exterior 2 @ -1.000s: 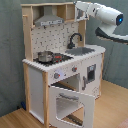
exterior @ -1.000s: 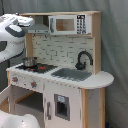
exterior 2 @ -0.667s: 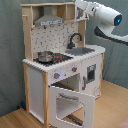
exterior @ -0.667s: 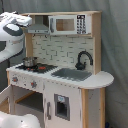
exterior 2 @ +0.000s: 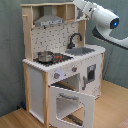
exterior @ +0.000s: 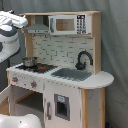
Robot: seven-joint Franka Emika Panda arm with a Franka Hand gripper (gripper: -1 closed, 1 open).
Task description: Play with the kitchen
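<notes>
The kitchen (exterior: 60, 75) (exterior 2: 60, 65) is a white and light-wood toy unit, seen in both exterior views. On its stovetop stands a metal pot (exterior: 29, 62) (exterior 2: 45, 56). A black faucet (exterior: 83, 59) (exterior 2: 75, 40) curves over the grey sink (exterior: 71, 74) (exterior 2: 84, 50). The oven door (exterior 2: 70, 104) stands swung open sideways. My white arm (exterior 2: 102, 17) reaches in high, and its gripper (exterior: 23, 21) (exterior 2: 79, 4) sits level with the hood (exterior: 38, 27) (exterior 2: 50, 21) and the top shelf. It holds nothing that I can see.
A toy microwave (exterior: 67, 24) fills the top shelf in the first exterior view. Grey curtain (exterior: 115, 45) hangs behind the kitchen, which stands on a wooden floor (exterior 2: 112, 107). A white rounded body (exterior: 17, 121) lies at the first exterior view's lower left.
In the second exterior view the arm's end has edged slightly left, towards the kitchen's top shelf. The oven door, the pot and the rest of the kitchen stay as they were.
</notes>
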